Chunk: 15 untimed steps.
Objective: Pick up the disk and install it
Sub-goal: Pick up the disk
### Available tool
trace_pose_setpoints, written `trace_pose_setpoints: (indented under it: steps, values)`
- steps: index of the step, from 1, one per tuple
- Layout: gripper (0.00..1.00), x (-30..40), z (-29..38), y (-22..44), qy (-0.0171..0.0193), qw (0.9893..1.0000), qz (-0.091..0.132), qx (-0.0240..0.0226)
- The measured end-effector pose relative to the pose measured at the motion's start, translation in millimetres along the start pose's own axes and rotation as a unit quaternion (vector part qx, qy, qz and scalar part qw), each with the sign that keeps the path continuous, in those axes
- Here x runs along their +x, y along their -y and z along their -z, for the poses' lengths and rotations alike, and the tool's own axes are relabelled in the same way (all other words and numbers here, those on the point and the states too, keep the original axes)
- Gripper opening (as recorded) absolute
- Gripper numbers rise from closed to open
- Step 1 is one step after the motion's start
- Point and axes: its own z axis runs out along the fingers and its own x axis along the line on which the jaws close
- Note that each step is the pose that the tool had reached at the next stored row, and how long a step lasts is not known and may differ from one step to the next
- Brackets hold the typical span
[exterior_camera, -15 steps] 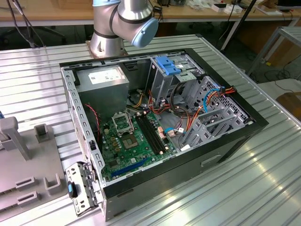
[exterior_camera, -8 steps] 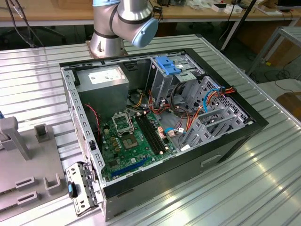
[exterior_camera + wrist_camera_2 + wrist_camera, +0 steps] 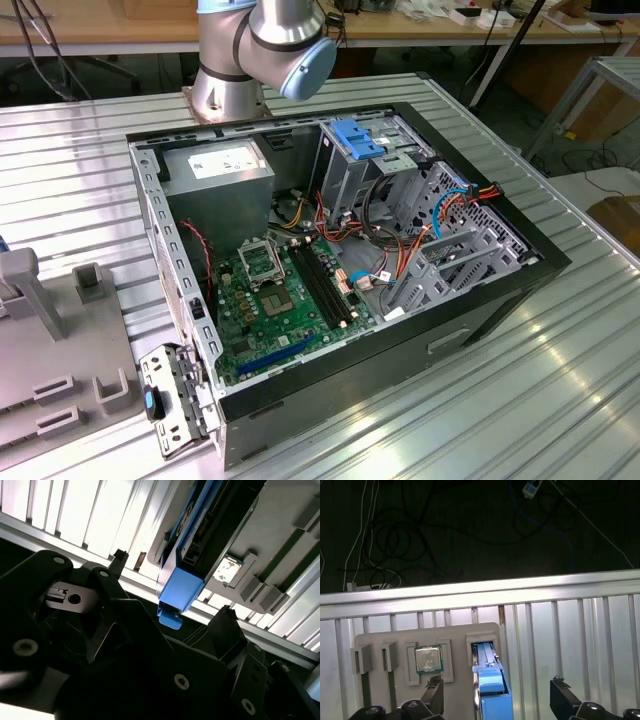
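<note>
Hovers over the grey holder plate (image 3: 455,635) on the ribbed metal surface (image 3: 570,640), end effector (image 3: 496,682) spread open and gripping nothing. Straddles the disk (image 3: 492,690), set on edge in a slot of that plate with the blue carrier rail toward the wrist, between the fingertips (image 3: 435,687) in both wrist views and touching neither. Just beside it in the plate, a square processor chip (image 3: 428,659). In the exterior view, the opened computer case (image 3: 480,320) with a blue caddy (image 3: 362,135) atop its drive cage.

To pick well: centre on the thin edge, keep the grip square to the flat faces, descend straight along the slot, close on the rigid sides rather than the blue tab alone, and lift without tilting to avoid binding.

No legible writing anywhere; on the power supply (image 3: 225,190) a white sticker (image 3: 222,160), print too small to read.
</note>
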Motion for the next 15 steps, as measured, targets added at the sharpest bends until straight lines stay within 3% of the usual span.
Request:
trace_pose_setpoints:
  steps: [2,5,7,9,11,13,15]
  values:
    - [0.92,-0.1,-3.5,1.9,-0.0001,1.0000,0.005,-0.0011]
    - [0.92,0.0,-6.4,2.2,0.0001,0.9993,0.038,-0.0023]
    - [0.91,0.0,-7.7,3.0,0.0002,0.9990,0.045,-0.0026]
    - [0.76,-0.1,-10.4,4.1,0.0002,0.9990,0.046,-0.0026]
    - [0.75,-0.1,-10.6,4.1,0.0002,0.9990,0.046,-0.0026]
    - [0.62,-0.1,-10.6,4.1,0.0002,0.9990,0.046,-0.0026]
    - [0.62,-0.1,-10.6,4.1,0.0002,0.9990,0.046,-0.0026]
